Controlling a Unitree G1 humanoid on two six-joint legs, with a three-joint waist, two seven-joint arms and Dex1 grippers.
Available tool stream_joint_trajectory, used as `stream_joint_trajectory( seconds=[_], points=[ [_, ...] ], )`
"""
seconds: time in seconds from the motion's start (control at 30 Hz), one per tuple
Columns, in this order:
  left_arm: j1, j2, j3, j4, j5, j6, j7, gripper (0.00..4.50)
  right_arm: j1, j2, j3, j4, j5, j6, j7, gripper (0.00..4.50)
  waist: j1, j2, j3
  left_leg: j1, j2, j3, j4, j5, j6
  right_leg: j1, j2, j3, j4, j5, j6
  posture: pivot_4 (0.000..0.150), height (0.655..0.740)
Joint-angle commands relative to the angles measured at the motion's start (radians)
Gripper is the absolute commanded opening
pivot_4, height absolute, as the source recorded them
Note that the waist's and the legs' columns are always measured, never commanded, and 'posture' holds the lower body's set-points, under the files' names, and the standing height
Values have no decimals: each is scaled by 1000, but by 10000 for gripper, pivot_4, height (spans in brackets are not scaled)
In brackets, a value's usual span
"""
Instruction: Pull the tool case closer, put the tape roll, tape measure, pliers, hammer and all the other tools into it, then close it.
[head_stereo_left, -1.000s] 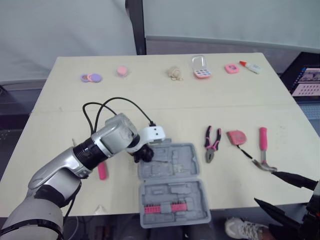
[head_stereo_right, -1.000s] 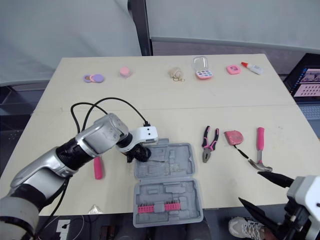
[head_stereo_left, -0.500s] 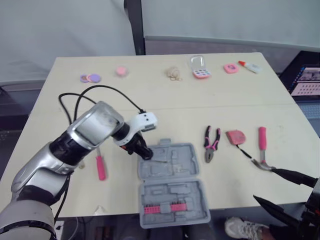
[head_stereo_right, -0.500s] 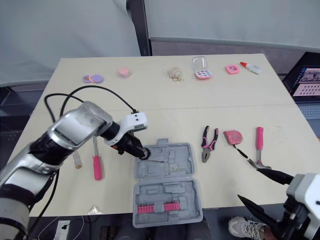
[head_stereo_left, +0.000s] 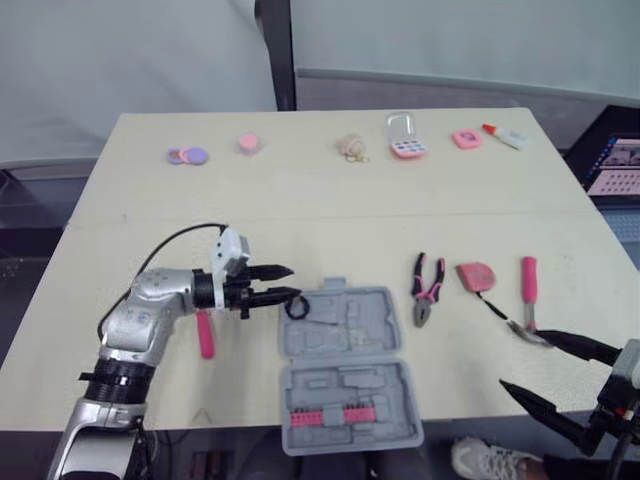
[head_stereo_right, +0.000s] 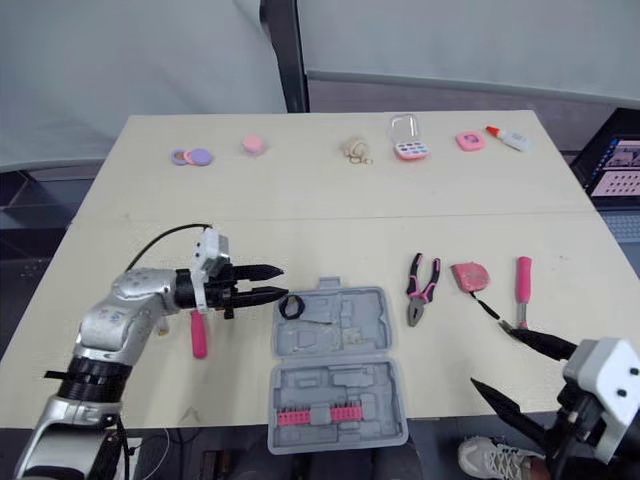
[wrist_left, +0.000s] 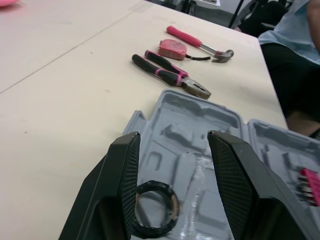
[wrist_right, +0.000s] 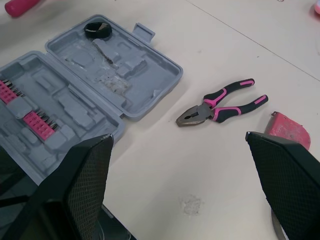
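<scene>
My left gripper hovers wide open and empty just beside the tool case, the black tape roll lying in its nearest corner (my right gripper gapes empty too).

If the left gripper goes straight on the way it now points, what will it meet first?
Probably the tape roll, which lies in a corner of the open tool case, just ahead of the left gripper with its open jaws. Depending on height, the case's rim may come first.
</scene>
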Motion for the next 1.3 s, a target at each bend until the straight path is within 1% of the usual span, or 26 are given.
stream_joint_trajectory(
  seconds=[0.03,0.07,0.17,0.43,0.67,0.93,1.13,1.3],
  points=[
    [-2,3,13,75,5,-118,-57,23058,-9,9,1,-1,-3,-16,-15,45000,-2,0,0,0,0,0,0,0,0,0,0,0,0,0,0,1500,7400],
    [-8,0,13,102,8,-135,-60,23058,-13,8,4,1,-6,-17,-15,45000,-2,0,0,0,0,0,0,0,0,0,0,-1,0,0,0,1500,7400],
    [-21,-4,10,149,24,-170,-54,15108,-18,9,8,4,-10,-18,-15,45000,-4,0,0,0,0,1,0,0,0,0,0,-1,1,0,0,1500,7400],
    [-62,-16,-18,207,61,-225,-70,15108,-28,14,17,4,-19,-17,-20,45000,-9,0,0,0,0,0,0,0,0,0,0,-1,1,0,0,1500,7400],
    [-78,-50,-80,286,136,-359,-95,15108,-26,30,22,-4,-27,-21,-25,45000,-11,0,0,1,0,0,-1,0,0,0,0,-2,2,0,0,1500,7400],
    [-90,-101,-88,392,192,-471,-28,15108,-29,35,30,-8,-32,-20,-30,45000,-11,0,0,0,0,1,-1,0,0,0,0,-2,1,0,0,1500,7400],
    [-93,-120,-97,468,232,-540,6,15108,-28,34,31,-10,-33,-18,-29,45000,-11,0,0,1,0,1,-1,0,0,0,0,-2,1,0,0,1500,7400],
    [-86,-128,-100,491,248,-563,28,15108,-26,34,30,-13,-32,-16,-29,45000,-10,0,0,1,0,1,-1,0,0,0,0,-2,1,0,0,1500,7400]
  ],
)
